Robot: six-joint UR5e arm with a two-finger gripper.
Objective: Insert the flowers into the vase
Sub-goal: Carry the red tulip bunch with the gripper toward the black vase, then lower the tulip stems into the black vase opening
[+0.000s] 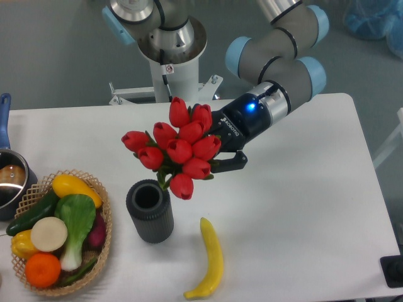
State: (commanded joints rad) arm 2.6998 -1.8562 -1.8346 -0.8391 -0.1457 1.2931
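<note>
The flowers (177, 148), a tight bunch of red tulip buds with green leaves, hang in the air just above and to the right of the vase (150, 211). The vase is a dark grey ribbed cylinder standing upright on the white table, its round opening in plain view. My gripper (217, 143) is shut on the flowers from the right; the bound stems are hidden behind the buds and the fingers. The lowest bud is close to the vase's right rim.
A yellow banana (210, 259) lies right of the vase near the front edge. A woven basket (104, 236) of vegetables and fruit stands at the left. A pot (9, 179) with a blue handle sits at the far left. The robot base (169, 53) is behind the table.
</note>
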